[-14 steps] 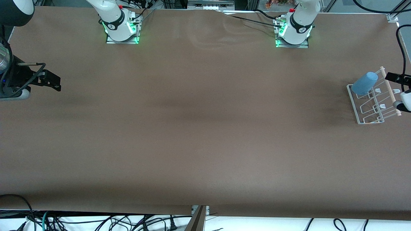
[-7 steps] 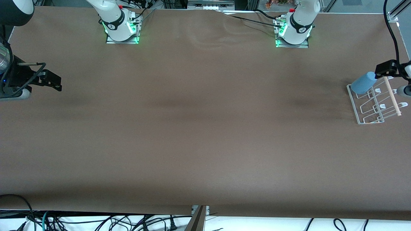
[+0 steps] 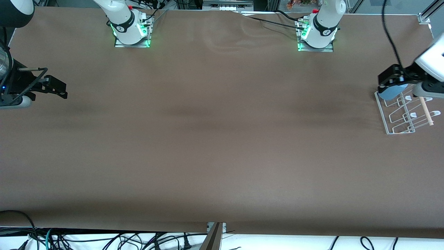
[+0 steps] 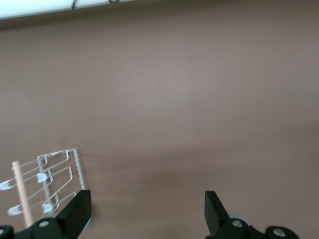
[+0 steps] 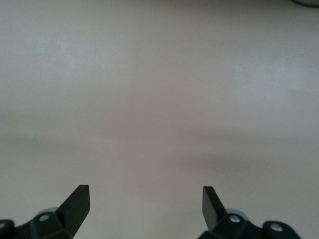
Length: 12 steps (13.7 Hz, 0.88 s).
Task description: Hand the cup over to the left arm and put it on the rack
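1. The cup (image 3: 389, 93) sits on the rack (image 3: 399, 129), at the table's three o'clock edge.
2. Left gripper (image 3: 393, 79), released, is over the cup.
3. Right gripper (image 3: 55, 86), released, waits at nine o'clock.

Robotics lab, bolted arm bases (image 3: 131, 29), cables (image 3: 104, 239)

A brown-covered table (image 3: 222, 139) fills the room, with cables (image 3: 104, 241) below its near edge.
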Each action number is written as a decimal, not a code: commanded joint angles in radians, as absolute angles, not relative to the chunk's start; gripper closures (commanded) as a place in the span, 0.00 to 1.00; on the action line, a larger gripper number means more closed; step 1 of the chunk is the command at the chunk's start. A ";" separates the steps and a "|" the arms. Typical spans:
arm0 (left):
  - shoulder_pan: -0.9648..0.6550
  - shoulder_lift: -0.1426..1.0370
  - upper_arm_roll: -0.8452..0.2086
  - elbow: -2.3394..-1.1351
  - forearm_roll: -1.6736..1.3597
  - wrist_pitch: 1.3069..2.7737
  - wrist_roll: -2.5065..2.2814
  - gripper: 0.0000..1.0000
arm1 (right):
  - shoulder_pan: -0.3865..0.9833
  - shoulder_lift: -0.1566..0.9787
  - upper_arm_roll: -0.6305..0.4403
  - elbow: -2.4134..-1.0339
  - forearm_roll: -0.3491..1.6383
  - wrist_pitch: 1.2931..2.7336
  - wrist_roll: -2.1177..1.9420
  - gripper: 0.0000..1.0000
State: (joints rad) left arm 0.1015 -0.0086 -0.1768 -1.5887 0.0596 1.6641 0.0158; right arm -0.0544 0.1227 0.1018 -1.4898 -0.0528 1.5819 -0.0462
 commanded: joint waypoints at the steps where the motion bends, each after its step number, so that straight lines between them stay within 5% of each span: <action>1: 0.087 -0.146 -0.141 -1.760 0.038 1.770 0.000 0.00 | -0.061 0.127 0.103 -1.473 -0.035 1.578 -0.041 0.00; 4: 0.083 -0.140 -0.086 -1.723 0.029 1.738 0.012 0.00 | -0.061 0.129 0.103 -1.473 -0.035 1.578 -0.048 0.00; 7: 0.071 -0.123 -0.086 -1.602 0.029 1.553 -0.015 0.00 | -0.061 0.129 0.104 -1.473 -0.035 1.578 -0.049 0.00; 12: 0.028 -0.126 -0.015 -1.612 -0.041 1.536 -0.060 0.00 | -0.060 0.127 0.104 -1.473 -0.038 1.578 -0.046 0.00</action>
State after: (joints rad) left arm 0.0586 -0.1323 -0.0410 -1.6253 -0.0173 1.5537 -0.0371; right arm -0.0547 0.1229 0.1013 -1.4898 -0.0519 1.5821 -0.0461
